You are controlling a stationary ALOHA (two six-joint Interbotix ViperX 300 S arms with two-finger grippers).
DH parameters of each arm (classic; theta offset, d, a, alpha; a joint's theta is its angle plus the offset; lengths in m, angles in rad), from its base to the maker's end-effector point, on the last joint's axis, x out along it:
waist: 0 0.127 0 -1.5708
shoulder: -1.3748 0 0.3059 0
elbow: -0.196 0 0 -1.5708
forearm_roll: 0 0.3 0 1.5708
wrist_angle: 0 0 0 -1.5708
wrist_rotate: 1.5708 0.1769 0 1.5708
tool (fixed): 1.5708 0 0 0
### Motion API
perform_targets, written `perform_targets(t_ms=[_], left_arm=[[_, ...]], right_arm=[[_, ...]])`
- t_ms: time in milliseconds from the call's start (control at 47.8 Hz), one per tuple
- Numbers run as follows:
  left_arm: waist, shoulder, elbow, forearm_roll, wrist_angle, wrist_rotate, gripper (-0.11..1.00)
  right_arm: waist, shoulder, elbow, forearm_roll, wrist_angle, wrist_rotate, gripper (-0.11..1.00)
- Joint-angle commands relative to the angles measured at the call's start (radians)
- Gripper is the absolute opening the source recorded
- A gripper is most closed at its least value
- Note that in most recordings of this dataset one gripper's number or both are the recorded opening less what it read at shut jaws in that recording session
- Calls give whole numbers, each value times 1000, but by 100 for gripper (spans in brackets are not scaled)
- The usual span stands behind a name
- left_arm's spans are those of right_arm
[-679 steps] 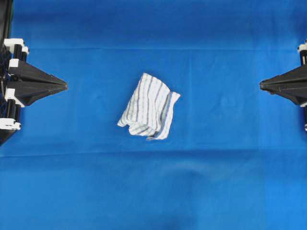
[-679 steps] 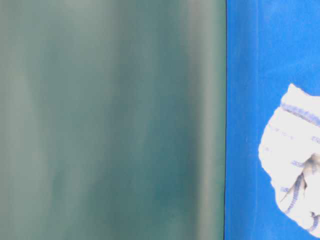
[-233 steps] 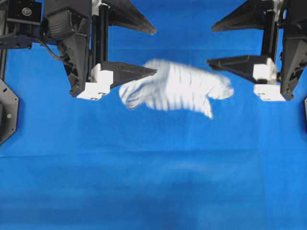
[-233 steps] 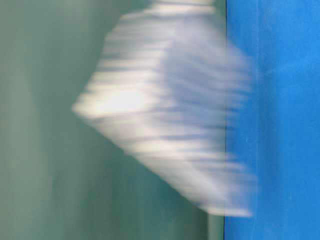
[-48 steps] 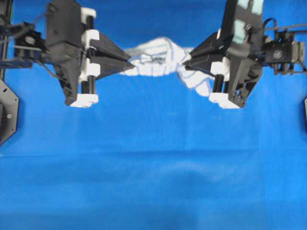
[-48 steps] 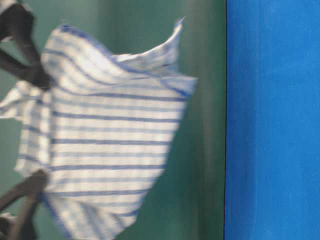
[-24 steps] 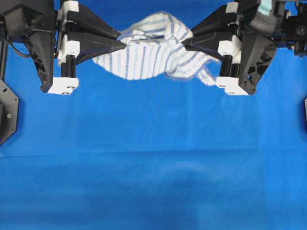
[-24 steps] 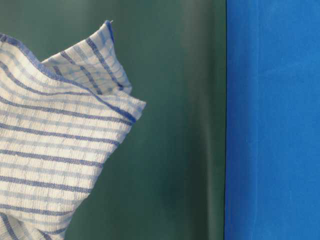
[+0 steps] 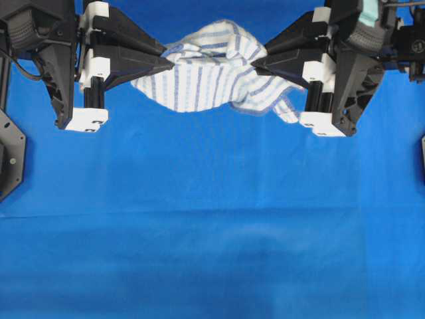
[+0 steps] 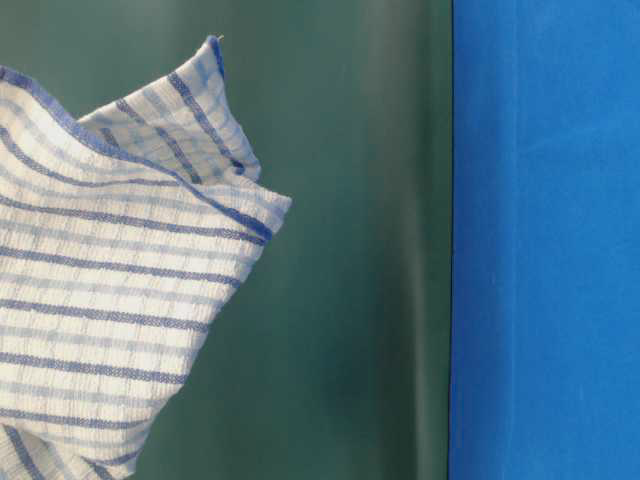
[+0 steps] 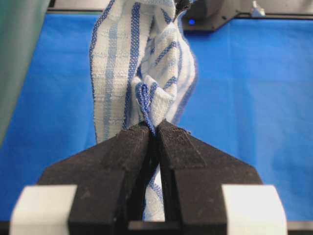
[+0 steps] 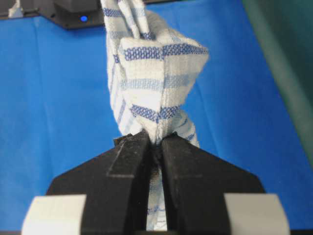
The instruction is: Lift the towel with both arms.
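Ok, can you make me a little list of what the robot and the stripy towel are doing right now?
towel: white with blue stripes, hanging between the two grippers, off the blue cloth
left gripper: shut on the towel's left end
right gripper: shut on the towel's right end
towel shape: bunched and sagging in the middle
task status: towel lifted with both arms

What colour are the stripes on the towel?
Blue on white towel, clearest in the table-level view.
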Motion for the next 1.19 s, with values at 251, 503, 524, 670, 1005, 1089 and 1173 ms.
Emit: perform_targets(t_ms=[251,503,524,670,1005,1089,1173], left_arm=[[-28,-3,-15,2,-26,-3,44],[-28,-12,8,2,-28,2,93],[-28,-12,11,2,-28,2,93],[-28,-6,34,2,-31,0,92],[-55,71,236,2,-209,-8,92],[-64,98,282,0,-270,-8,92],[-71,130,328,2,-321,-8,92]], right_arm=[[5,-21,-21,-5,-21,-5,34],[5,-21,-17,-17,-21,-2,63],[5,-21,-15,-17,-21,0,63],[5,-21,14,-17,-23,11,64],[14,12,245,-6,-207,89,64],[14,31,295,-6,-253,110,64],[14,52,337,-6,-301,126,64]])
